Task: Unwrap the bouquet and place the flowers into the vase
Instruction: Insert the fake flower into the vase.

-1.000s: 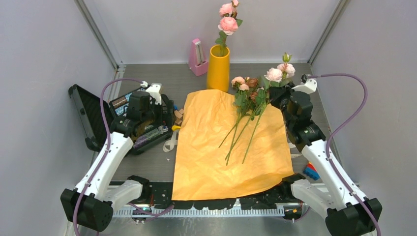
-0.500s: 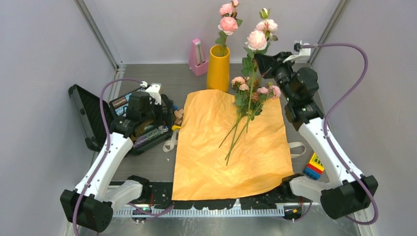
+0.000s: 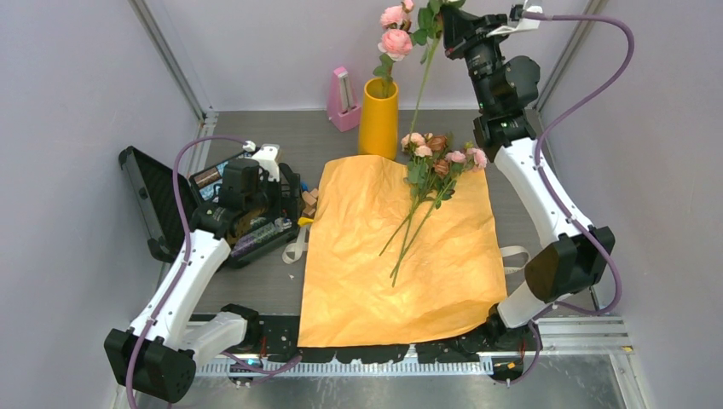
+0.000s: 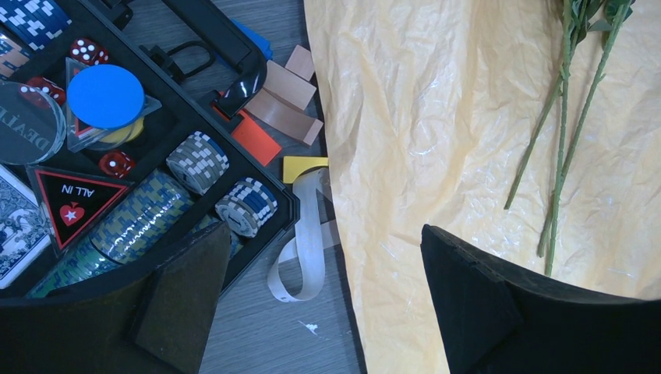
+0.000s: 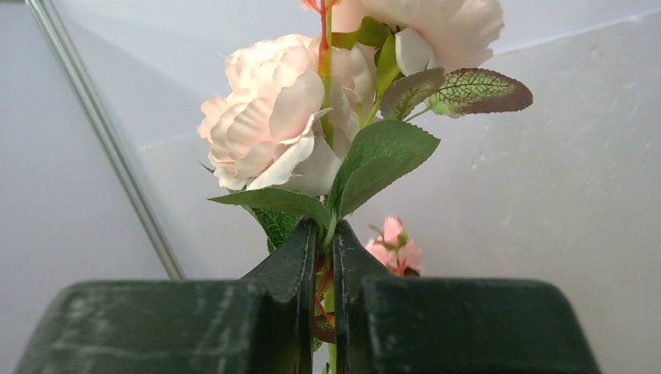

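- Right gripper (image 3: 447, 22) stood high at the 12 o'clock end of the table (image 3: 273, 145), jaws closed to a narrow gap on one rose stem (image 3: 424, 81).
- Wrist view showed the right gripper (image 5: 325, 257) pinching that stem just under a pale pink bloom (image 5: 269, 117) and its green leaves.
- Held stem hung tilted, bloom end uppermost; its lower end was just at 3 o'clock of the vase (image 3: 378, 115) rim and not inside it.
- Vase stood upright at 12 o'clock of the orange wrapping paper (image 3: 401, 256) and held one stem of pink roses (image 3: 395, 38).
- Wrapping paper lay spread flat at table centre.
- Remaining flowers (image 3: 430, 175) lay on the paper's 1 o'clock corner, heads toward 12 o'clock and stems running toward 7 o'clock.
- Left gripper (image 4: 324, 257) hung with jaws wide apart and nothing between them, above the poker chip case.
- Beige ribbon (image 4: 308, 249) lay loose on the table, touching the paper's 9 o'clock edge.
- Poker chip case (image 3: 158, 204) lay open at 9 o'clock of the paper.
- Pink metronome (image 3: 343, 100) stood just at 9 o'clock of the vase.
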Tool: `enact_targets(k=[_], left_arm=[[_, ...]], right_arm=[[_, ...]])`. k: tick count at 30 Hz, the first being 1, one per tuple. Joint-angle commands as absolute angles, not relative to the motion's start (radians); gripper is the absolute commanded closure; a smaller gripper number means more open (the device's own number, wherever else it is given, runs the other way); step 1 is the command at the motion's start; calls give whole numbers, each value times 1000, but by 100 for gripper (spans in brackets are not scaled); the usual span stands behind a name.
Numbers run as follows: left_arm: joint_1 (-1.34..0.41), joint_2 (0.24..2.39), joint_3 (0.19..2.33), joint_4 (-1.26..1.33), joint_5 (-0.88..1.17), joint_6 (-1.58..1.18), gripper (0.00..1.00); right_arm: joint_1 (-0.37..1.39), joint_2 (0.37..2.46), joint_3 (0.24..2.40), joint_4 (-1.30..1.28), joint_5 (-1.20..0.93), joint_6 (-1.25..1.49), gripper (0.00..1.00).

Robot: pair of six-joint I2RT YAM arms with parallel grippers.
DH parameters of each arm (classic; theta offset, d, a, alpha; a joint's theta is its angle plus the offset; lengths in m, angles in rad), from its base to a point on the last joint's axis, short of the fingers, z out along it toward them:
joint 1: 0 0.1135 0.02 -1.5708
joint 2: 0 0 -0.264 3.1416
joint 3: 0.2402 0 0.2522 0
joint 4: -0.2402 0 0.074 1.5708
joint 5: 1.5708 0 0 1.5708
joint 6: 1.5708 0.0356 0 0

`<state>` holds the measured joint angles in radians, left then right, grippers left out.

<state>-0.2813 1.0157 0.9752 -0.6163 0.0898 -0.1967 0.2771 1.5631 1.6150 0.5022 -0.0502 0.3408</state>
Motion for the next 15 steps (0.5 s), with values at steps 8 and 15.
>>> enact_targets(k=[8,15], left_arm=[[-285,1000,974,-580,72,-173,5],[-284,996,973,-579,71,-173,5]], right_arm=[[275,1708,1907,678,81,313,100],[275,1779,2027,683,93,337,100]])
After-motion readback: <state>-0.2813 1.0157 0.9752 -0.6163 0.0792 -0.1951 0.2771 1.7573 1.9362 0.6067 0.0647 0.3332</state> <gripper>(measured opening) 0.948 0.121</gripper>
